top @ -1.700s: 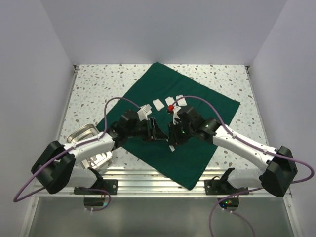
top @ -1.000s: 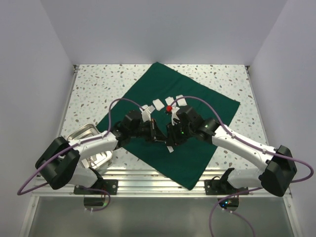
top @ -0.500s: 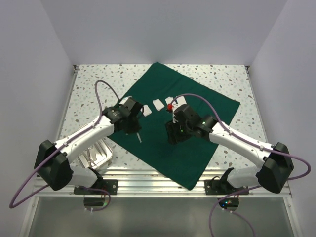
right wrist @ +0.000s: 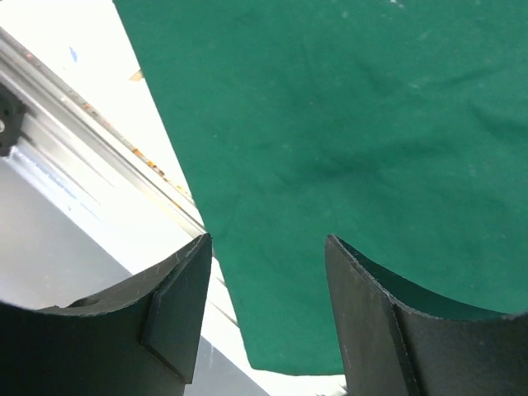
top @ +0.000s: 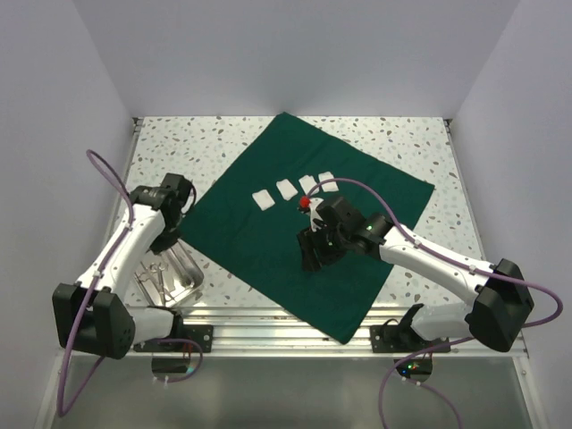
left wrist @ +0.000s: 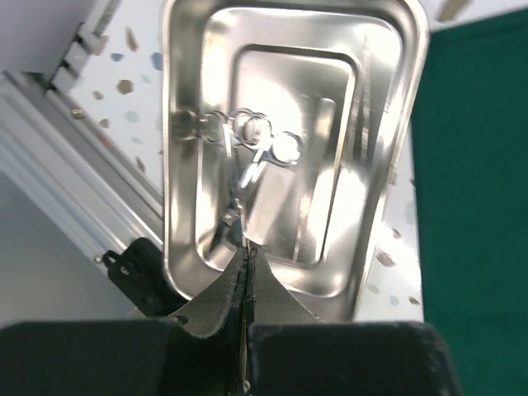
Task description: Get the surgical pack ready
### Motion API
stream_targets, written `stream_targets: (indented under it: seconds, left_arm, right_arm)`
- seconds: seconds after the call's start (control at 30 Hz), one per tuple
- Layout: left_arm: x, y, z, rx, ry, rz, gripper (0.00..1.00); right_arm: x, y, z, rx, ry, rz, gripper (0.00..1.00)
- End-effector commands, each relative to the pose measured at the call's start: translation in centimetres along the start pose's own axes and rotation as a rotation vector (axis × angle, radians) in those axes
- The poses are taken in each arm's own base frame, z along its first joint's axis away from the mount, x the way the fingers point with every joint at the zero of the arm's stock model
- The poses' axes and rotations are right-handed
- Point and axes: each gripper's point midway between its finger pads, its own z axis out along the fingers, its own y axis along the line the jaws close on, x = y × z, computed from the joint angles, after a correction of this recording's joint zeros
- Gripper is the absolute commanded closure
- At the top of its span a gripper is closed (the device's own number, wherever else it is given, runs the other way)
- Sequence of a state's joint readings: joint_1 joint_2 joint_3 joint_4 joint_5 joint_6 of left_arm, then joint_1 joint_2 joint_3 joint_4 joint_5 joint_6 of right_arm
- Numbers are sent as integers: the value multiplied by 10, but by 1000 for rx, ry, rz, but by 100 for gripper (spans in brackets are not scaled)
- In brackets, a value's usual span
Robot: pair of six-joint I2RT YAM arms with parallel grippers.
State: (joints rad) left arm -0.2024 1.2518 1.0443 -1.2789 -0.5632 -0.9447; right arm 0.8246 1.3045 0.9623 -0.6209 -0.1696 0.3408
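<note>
The surgical pack's dark green drape [top: 268, 241] lies spread flat as a diamond, with several white pads [top: 287, 189] in a row on its far half. A steel tray [top: 189, 268] sits off the drape's left corner with ring-handled instruments [left wrist: 252, 132] inside. My left gripper [top: 167, 239] hangs above that tray [left wrist: 396, 165]. It [left wrist: 246, 247] is shut on a thin steel instrument, of which only a sliver shows between the fingers. My right gripper [top: 313, 255] hovers over the drape's middle [right wrist: 371, 124], open [right wrist: 268, 247] and empty.
An aluminium rail [top: 286, 315] runs along the near table edge, just beyond the drape's near corner [right wrist: 297, 363]. White walls close in the speckled tabletop [top: 179, 152] on three sides. A purple cable [top: 103, 174] loops out from the left arm.
My left arm swung left from the drape's middle to above the steel tray, carrying the thin instrument. My right gripper opened and stayed over the drape.
</note>
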Motion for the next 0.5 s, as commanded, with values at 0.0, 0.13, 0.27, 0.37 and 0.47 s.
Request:
stream_targets:
  seconds: [0.0, 0.13, 0.27, 0.37, 0.47]
  left_arm:
    - [-8, 21, 13, -139, 3, 7, 100]
    - [-3, 17, 33, -237, 65, 40, 100]
    - [1, 15, 44, -286, 109, 35, 100]
    - [-1, 16, 45, -294, 101, 33, 77]
    - [-6, 18, 41, -272, 70, 17, 44]
  right_arm:
    - [-10, 18, -6, -92, -39, -33, 39]
    - [-11, 17, -8, -84, -48, -35, 39]
    - [-12, 13, -7, -64, -54, -34, 39]
    - [-14, 12, -3, -55, -49, -20, 38]
    - [-19, 14, 1, -53, -49, 6, 38]
